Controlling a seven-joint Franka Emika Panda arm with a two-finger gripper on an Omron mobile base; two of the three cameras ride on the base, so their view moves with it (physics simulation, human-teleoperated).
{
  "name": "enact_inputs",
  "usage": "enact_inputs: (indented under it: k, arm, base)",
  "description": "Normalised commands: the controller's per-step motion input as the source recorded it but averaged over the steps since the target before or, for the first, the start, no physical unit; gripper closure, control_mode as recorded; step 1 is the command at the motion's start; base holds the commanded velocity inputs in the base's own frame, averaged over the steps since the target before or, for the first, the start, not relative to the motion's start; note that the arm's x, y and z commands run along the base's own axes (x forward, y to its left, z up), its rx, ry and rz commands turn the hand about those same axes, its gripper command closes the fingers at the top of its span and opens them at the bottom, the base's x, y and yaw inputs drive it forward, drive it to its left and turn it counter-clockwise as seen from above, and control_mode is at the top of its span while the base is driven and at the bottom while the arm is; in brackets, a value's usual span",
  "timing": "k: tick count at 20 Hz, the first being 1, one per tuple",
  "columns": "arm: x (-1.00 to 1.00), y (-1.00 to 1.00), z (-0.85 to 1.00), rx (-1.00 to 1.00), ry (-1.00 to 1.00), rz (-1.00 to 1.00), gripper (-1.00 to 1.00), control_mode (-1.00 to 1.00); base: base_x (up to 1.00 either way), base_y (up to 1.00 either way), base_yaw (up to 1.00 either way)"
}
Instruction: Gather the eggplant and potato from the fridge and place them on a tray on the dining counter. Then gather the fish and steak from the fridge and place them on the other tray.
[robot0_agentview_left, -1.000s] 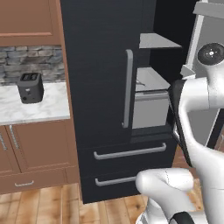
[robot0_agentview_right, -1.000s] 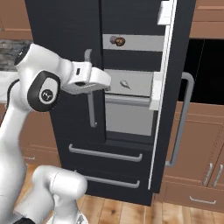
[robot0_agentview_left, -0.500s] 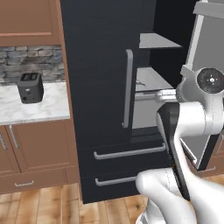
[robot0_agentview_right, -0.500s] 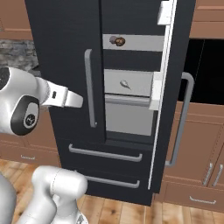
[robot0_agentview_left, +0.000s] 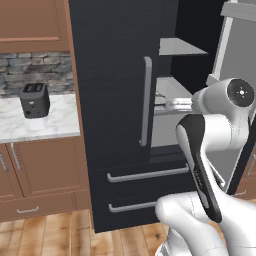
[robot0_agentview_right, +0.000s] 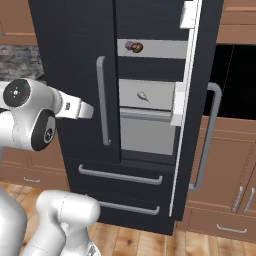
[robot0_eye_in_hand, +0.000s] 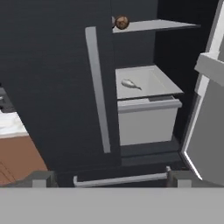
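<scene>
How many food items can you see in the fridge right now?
3: a fish on the shelf above the white drawer, and a small brown item and a purplish one on the shelf above. The closed left door may hide more.

Fish (robot0_eye_in_hand: 130, 84) on fridge (robot0_eye_in_hand: 52, 87) shelf, above bin

fish (robot0_eye_in_hand: 130, 84) — on fridge (robot0_eye_in_hand: 57, 87) shelf

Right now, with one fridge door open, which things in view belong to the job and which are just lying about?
Job:
- fridge, right door open
- fish on the fridge's shelf above the pale bin
- open gripper

Lying about:
- toaster
- small brown item on the upper shelf
</scene>
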Motion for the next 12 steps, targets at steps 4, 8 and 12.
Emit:
enact_inputs:
  k: [4,8,12]
  arm:
    - [0.99,0.02,0.0,0.05,0.0,0.05,-1.0,-1.0]
    - [1.0,0.01,0.0,0.02,0.03,0.04,-1.0,-1.0]
    - [1.0,0.08,-0.08,0.0,0.02,0.0,-1.0,-1.0]
  base:
    - [0.0,0.0,0.0]
    - [0.0,0.0,0.0]
    - [0.0,0.0,0.0]
